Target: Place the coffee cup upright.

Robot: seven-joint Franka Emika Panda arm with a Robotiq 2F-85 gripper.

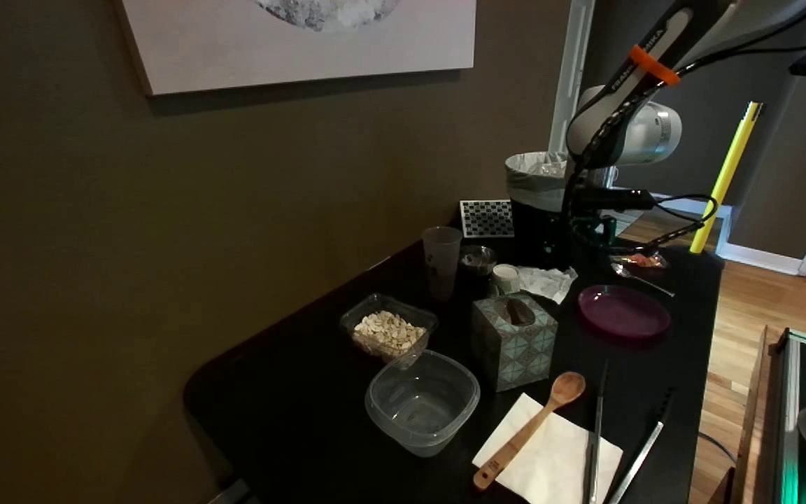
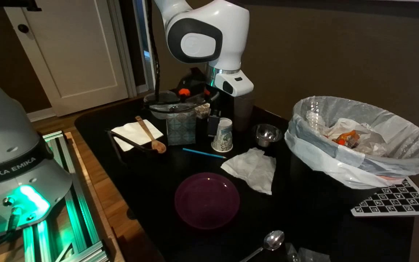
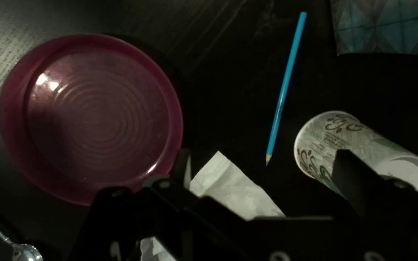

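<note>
The coffee cup is a white paper cup with a brown and green print. In an exterior view the cup point(image 2: 223, 135) stands mouth down, its wide rim on the dark table and its narrower base up. In another exterior view the cup point(image 1: 506, 278) is partly hidden behind the tissue box. In the wrist view the cup point(image 3: 354, 139) lies at the right, its white recessed base facing the camera. My gripper point(image 3: 263, 159) is open and empty, above the table. Its right finger overlaps the cup in the picture; I cannot tell contact. The left finger overlaps the plate's edge.
A blue pencil point(image 3: 287, 85), a tissue box point(image 1: 515, 343), a crumpled napkin point(image 2: 253, 169) and a small metal bowl point(image 2: 266, 134) surround the cup. A tall tumbler point(image 1: 441, 262) stands behind. A purple plate point(image 2: 207, 200) and a lined bin point(image 2: 340, 174) are nearby.
</note>
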